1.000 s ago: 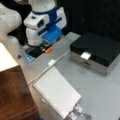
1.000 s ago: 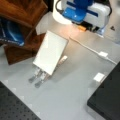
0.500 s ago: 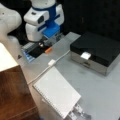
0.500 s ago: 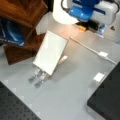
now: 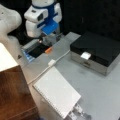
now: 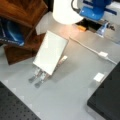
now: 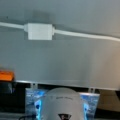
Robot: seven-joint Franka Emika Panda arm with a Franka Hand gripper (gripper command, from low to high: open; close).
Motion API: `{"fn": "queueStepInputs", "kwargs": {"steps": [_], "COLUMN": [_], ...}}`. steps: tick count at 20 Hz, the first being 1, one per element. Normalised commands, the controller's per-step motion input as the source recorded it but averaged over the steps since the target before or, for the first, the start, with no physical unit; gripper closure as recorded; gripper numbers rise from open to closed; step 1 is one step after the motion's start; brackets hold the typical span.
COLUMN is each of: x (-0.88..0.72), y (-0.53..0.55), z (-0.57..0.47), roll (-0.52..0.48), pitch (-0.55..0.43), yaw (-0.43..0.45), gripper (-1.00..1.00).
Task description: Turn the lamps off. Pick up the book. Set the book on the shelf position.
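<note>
The book (image 5: pixel 57 93) leans untouched on its stand (image 6: pixel 37 76) mid-bench, at 3 o'clock of the wooden block (image 5: pixel 13 96). The hand (image 5: pixel 48 40) hovers at 12 o'clock near an orange switch (image 5: pixel 48 50); its opening cannot be told.

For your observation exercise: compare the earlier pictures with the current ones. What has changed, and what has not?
The claw has shifted slightly toward a front view's right, hovering high by the orange switch. It holds nothing. The book still leans on its metal stand, and the wooden block, white cable and black box are unmoved.
</note>
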Motion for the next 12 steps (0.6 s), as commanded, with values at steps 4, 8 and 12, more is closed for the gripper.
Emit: {"fn": "queueStepInputs", "kwargs": {"steps": [4,8,12], "x": [-0.48,-0.42,-0.28], "y": [0.35,0.33,0.26], "z": [-0.29,-0.24,-0.15], "roll": [0.118,0.083,0.063], "pitch": [-0.158,-0.153,-0.132], "yaw": [-0.163,-0.137,-0.127], "gripper": [-1.0,-1.0,-1.0]}}
